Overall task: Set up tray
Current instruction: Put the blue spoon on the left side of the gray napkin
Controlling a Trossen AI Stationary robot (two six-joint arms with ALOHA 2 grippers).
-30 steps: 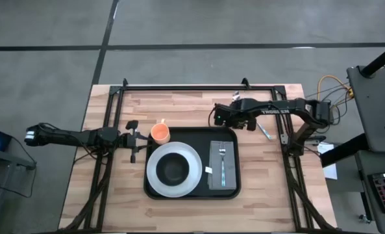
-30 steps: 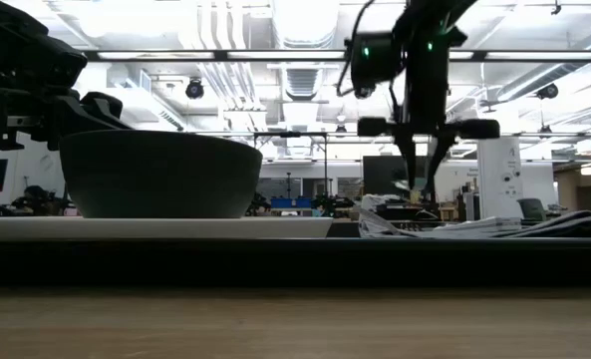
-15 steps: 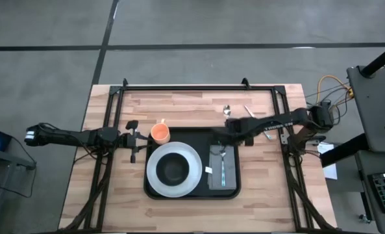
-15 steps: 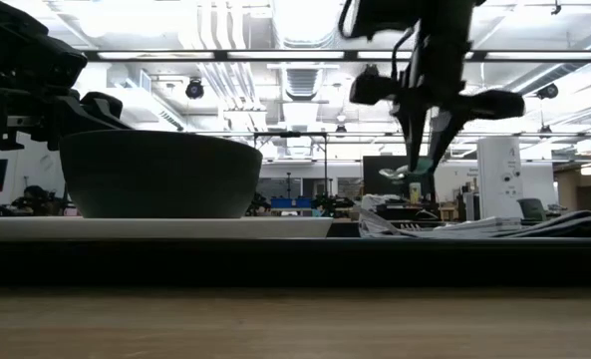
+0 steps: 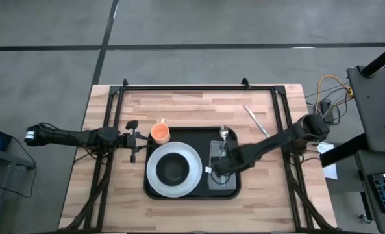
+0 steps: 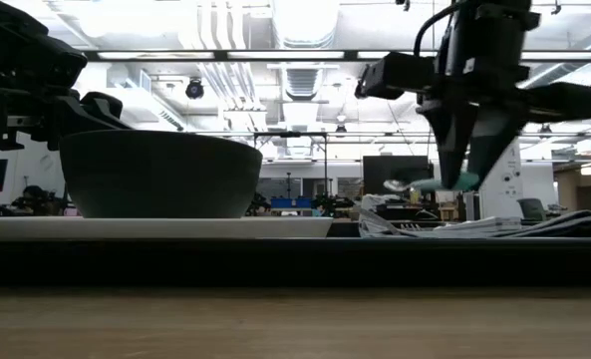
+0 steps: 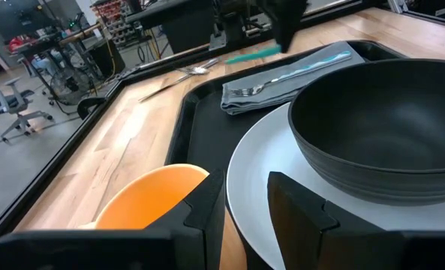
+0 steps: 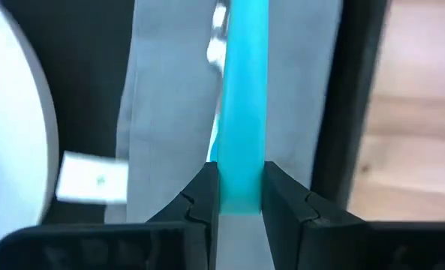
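The black tray holds a white plate with a dark bowl, and a grey napkin with a fork lying on it. My right gripper hangs over the napkin, shut on a spoon with a teal handle. An orange cup stands at the tray's far left corner. My left gripper waits just left of the cup, fingers a little apart with nothing between them. My right gripper pinches the spoon's teal handle near its free end between its two fingers, coming from above and pointing steeply down. The spoon lies about level, its bowl toward the table's far edge, lifted clear above the napkin.
A knife lies on the bare wood beyond the tray's far right corner. A black frame runs along the table's far edge and down both sides. A strip of tray floor between plate and napkin is bare.
My right gripper has carried the spoon from beyond the tray's far right corner toward the near edge and a little left, until it is over the napkin, rolling its wrist on the way. The spoon has stayed about level and clear.
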